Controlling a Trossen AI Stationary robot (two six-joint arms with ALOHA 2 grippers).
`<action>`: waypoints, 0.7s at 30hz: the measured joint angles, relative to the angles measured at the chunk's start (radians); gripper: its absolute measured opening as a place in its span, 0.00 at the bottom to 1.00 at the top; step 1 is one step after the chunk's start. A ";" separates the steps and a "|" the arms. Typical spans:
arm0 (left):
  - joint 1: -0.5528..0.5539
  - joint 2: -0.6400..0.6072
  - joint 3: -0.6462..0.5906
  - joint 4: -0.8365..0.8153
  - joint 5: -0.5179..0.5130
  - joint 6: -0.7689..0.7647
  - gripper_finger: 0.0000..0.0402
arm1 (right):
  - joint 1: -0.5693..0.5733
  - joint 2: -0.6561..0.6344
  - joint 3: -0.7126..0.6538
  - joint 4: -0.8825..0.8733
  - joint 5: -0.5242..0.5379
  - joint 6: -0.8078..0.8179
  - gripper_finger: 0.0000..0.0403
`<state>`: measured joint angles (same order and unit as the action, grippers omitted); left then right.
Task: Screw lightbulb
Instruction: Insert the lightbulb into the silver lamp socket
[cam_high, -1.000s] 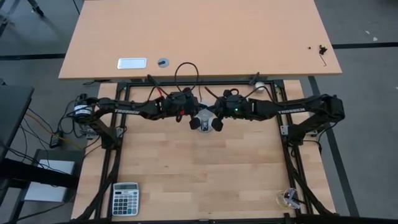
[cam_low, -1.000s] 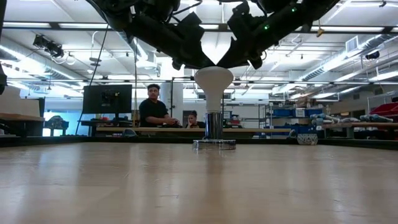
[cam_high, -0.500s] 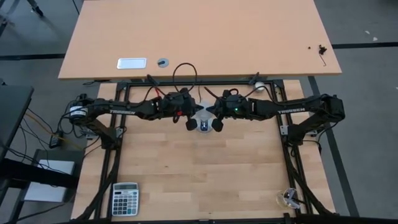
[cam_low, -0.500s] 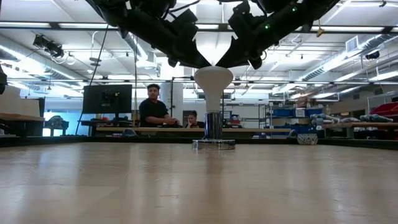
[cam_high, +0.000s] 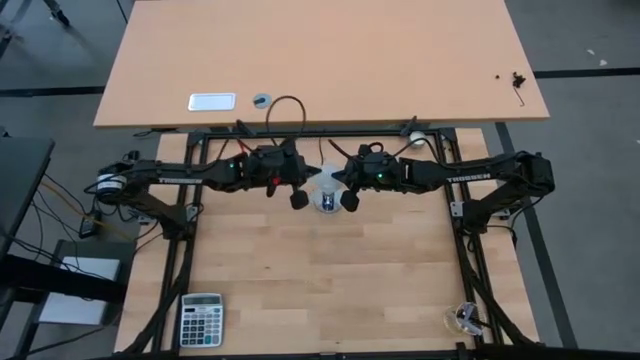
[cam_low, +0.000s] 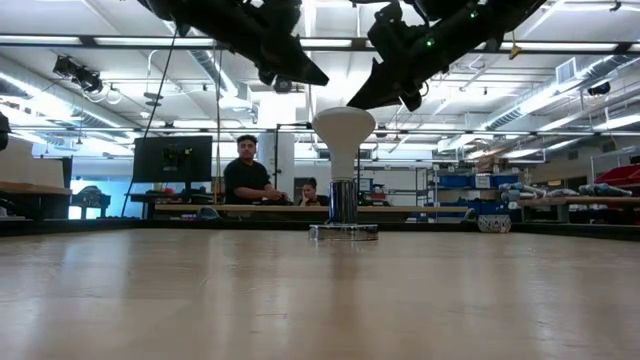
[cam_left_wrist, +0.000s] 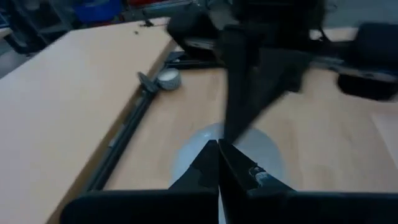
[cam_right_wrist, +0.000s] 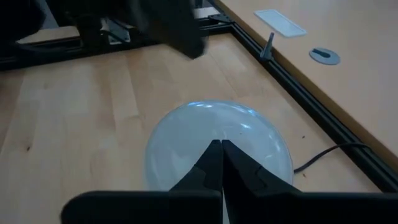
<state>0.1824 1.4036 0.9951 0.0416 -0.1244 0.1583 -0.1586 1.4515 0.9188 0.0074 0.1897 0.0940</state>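
Note:
The white frosted lightbulb (cam_low: 343, 128) stands upright with its screw base in the silver socket (cam_low: 343, 203), whose round base (cam_low: 343, 232) rests on the table. From above, the bulb (cam_high: 325, 190) shows between the two grippers. My left gripper (cam_low: 318, 80) is shut and hangs above and to the left of the bulb, clear of it. My right gripper (cam_low: 352, 105) is shut, its tip at the top of the dome. The dome sits in the middle of the right wrist view (cam_right_wrist: 217, 149) and shows beyond the left fingers (cam_left_wrist: 249, 146). My right gripper has its shut fingertips at the top of the bulb's dome (cam_low: 350, 111), slanting down from the table's right. I cannot tell whether they touch the glass or stand just above it. The bulb stands upright in the socket.
A calculator (cam_high: 202, 320) lies at the near left corner and a small clear object (cam_high: 465, 320) at the near right. A small whitish disc (cam_high: 413, 135) sits by the far frame rail. A thin black cord (cam_right_wrist: 323, 155) runs from the socket. People (cam_low: 245, 175) sit beyond the table.
My left gripper has drawn back from the top of the bulb, going up and toward the table's left edge, its fingers staying shut. My right gripper and the bulb have kept still.

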 joint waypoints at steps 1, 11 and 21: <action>-0.009 -0.001 0.000 -0.017 0.009 0.012 0.00 | -0.001 0.001 0.000 0.003 0.000 0.000 0.02; -0.089 0.012 -0.003 -0.080 0.028 0.076 0.00 | -0.002 0.001 -0.001 0.015 -0.008 -0.005 0.02; -0.093 0.050 -0.002 -0.090 -0.044 0.102 0.00 | -0.001 0.002 -0.002 0.031 -0.034 -0.008 0.02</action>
<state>0.0898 1.4539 0.9928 -0.0480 -0.1688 0.2607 -0.1600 1.4540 0.9169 0.0383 0.1555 0.0860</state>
